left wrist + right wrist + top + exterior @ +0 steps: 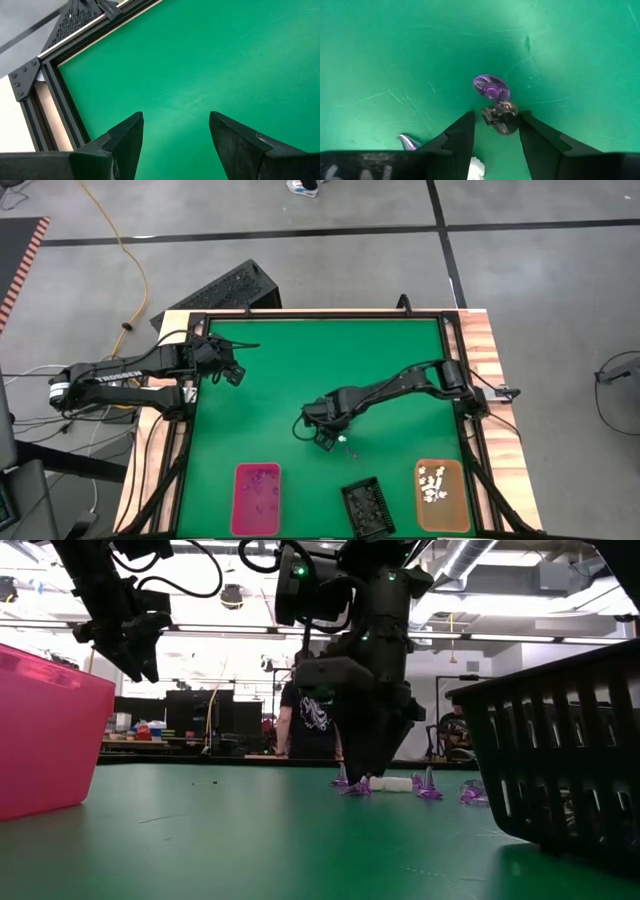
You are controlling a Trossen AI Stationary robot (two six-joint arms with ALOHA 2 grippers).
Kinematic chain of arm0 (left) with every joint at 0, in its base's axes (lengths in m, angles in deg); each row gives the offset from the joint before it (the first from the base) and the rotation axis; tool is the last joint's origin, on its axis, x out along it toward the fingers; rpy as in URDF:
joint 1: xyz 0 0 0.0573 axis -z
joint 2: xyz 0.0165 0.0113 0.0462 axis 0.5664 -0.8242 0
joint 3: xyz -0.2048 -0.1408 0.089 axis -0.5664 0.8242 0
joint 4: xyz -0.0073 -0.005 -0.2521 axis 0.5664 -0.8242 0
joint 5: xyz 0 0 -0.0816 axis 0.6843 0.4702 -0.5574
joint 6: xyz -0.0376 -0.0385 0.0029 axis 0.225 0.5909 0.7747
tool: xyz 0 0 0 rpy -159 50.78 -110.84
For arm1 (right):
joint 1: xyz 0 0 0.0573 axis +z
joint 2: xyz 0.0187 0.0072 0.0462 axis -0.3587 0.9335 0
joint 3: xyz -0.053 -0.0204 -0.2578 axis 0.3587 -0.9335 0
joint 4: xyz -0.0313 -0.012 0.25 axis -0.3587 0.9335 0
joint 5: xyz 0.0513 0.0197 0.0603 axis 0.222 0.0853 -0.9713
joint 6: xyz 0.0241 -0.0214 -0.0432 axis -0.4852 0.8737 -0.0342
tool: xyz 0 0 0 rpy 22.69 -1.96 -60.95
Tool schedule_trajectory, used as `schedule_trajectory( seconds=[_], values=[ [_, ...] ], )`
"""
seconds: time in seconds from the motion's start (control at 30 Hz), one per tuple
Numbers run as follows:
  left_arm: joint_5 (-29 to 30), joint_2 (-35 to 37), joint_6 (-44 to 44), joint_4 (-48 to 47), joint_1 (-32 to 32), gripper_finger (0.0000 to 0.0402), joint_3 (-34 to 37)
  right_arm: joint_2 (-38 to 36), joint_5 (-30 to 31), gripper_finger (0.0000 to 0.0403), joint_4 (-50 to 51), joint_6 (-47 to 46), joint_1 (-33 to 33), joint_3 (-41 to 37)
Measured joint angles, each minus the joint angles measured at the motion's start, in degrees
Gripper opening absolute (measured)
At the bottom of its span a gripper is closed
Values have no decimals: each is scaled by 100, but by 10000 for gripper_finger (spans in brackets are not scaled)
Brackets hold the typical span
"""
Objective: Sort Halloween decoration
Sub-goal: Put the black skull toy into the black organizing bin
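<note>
- Right now, your right hand (496, 131) straddles a dark trinket (501, 117), fingers spread, beside a glossy purple trinket (491, 86).
- Whether those fingers touch it, you cannot tell.
- Your left hand (175, 131) hangs spread.

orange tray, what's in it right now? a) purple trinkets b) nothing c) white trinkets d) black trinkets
c: in the high view small white trinkets lie scattered inside the orange tray, with no purple or black pieces showing among them.
</note>
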Motion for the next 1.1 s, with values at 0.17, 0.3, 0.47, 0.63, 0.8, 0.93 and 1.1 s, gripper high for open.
schedule_trajectory(
  seconds=[0.17,0.3,0.47,0.63,0.8,0.93,1.1],
  values=[
    [44,-1,-4,2,0,219,0,41,-23,130,6,-47,-2,6],
    [28,0,-24,0,0,219,0,3,-35,83,63,-107,-7,-5],
    [25,0,-24,1,0,219,0,-111,-32,44,62,-217,20,-21],
    [24,0,-24,-2,0,219,0,-306,-27,29,140,-233,-25,122],
    [20,0,-24,0,0,219,0,-409,-362,56,-347,309,-61,494],
    [16,-2,-24,-2,0,219,0,-361,-274,114,-1627,1176,-28,606],
    [11,-2,-112,-6,0,219,0,-169,550,188,-2851,2137,-140,601]
  ],
)
